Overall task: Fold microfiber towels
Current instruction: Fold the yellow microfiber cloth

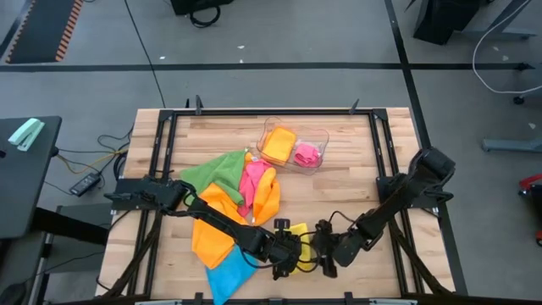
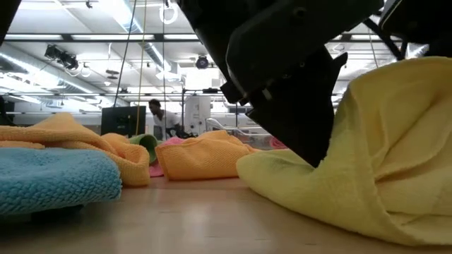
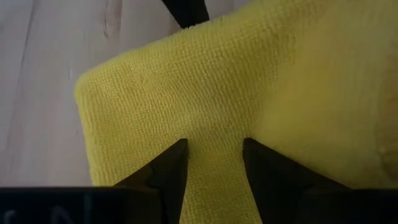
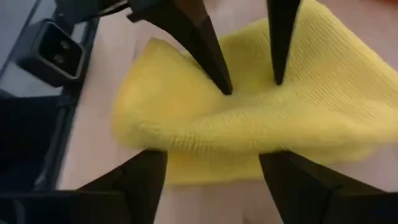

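Observation:
A yellow microfiber towel (image 4: 261,124) lies doubled over on the wooden table near its front edge and shows as a soft hump in the low view (image 2: 381,162). My left gripper (image 3: 214,146) stands on it with its fingers apart; in the right wrist view it (image 4: 252,84) comes down onto the towel's top. My right gripper (image 4: 211,165) hangs open just off the towel's folded edge and holds nothing. In the high view the two grippers meet at the front middle, left (image 1: 296,254) and right (image 1: 322,252). My left gripper sets both fingertips (image 4: 225,87) down on the yellow towel's upper layer (image 3: 214,124), slanting down from the table's left. The fingers stay apart, with flat cloth between them, not a pinched fold. The towel rests on the table under them.
Loose towels lie to the left: blue (image 1: 227,273), orange (image 1: 212,230), green (image 1: 212,168), pink (image 1: 254,178) and another orange (image 1: 269,193). A clear tray (image 1: 320,135) at the far middle holds folded cloths. Black frame rails (image 1: 385,161) run along the table's sides.

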Controlling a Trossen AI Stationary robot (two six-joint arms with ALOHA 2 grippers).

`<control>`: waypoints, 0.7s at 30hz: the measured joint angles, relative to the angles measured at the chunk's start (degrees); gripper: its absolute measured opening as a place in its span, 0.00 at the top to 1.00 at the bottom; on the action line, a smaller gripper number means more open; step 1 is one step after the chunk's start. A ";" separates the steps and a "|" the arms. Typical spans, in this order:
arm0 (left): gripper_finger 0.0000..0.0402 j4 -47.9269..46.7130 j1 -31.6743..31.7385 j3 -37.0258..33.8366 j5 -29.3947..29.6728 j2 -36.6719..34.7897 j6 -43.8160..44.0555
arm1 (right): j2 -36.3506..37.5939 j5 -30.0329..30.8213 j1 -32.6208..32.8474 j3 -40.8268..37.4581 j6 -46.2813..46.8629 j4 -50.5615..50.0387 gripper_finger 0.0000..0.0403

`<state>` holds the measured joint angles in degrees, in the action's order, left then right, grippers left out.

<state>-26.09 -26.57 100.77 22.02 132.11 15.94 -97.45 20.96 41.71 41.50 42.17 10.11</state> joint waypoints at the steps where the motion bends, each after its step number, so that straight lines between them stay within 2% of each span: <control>1: 0.59 0.02 0.00 0.00 0.00 0.00 0.00 | 1.87 -1.04 0.01 0.02 1.20 -2.36 0.32; 4: 0.60 -0.02 0.00 0.00 0.00 0.00 0.00 | 8.17 -3.10 0.88 0.02 5.05 -10.76 0.31; 6: 0.60 0.06 0.01 0.00 0.00 0.00 0.02 | 12.14 -2.15 1.55 0.02 5.56 -14.74 0.31; 10: 0.60 0.83 0.00 0.00 0.00 0.00 0.18 | 14.68 10.10 3.19 0.11 0.23 -10.90 0.32; 12: 0.60 0.98 0.00 0.00 0.00 0.00 0.28 | 13.00 12.63 3.15 0.09 -2.69 -6.75 0.32; 21: 0.63 0.71 0.04 0.00 -0.02 0.00 1.43 | -2.75 15.24 2.46 0.11 -7.30 12.26 0.32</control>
<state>-25.37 -26.52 100.77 22.00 132.11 17.38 -100.19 36.20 44.17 41.60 34.88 22.37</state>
